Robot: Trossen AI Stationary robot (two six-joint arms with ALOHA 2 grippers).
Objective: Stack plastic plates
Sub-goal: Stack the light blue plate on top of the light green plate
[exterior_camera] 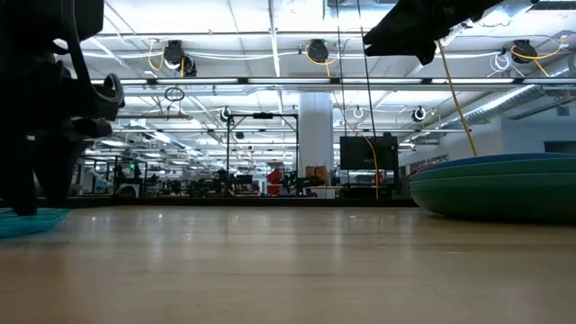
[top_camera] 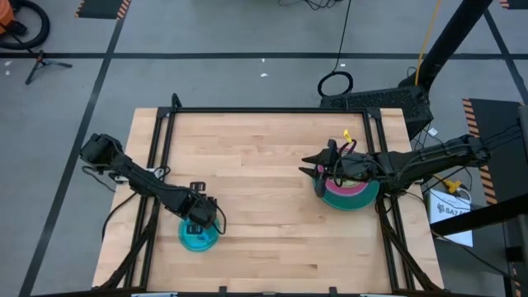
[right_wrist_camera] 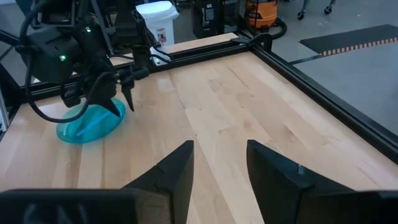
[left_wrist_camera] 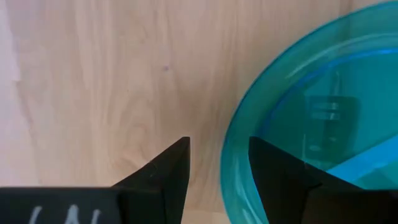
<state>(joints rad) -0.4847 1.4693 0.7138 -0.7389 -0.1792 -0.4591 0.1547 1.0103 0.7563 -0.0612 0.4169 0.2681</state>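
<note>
cyan plate (top_camera: 199, 238) near the surface's front-left, see-through-ish | stack (top_camera: 351, 192) by the right edge: pale green over magenta over dark green | surface (top_camera: 264, 157) pale wood, black frame

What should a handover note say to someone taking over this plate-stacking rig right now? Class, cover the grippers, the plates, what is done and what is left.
Left gripper: fingers open, straddling the rim of the cyan plate, near the table's front left.
Right gripper: fingers open, empty, beside the stack.
Stack: pale green plate on top, magenta, green and teal below, at the right edge of the table.
Done: every plate but one is stacked.
Left: move the cyan plate onto the stack.
</note>
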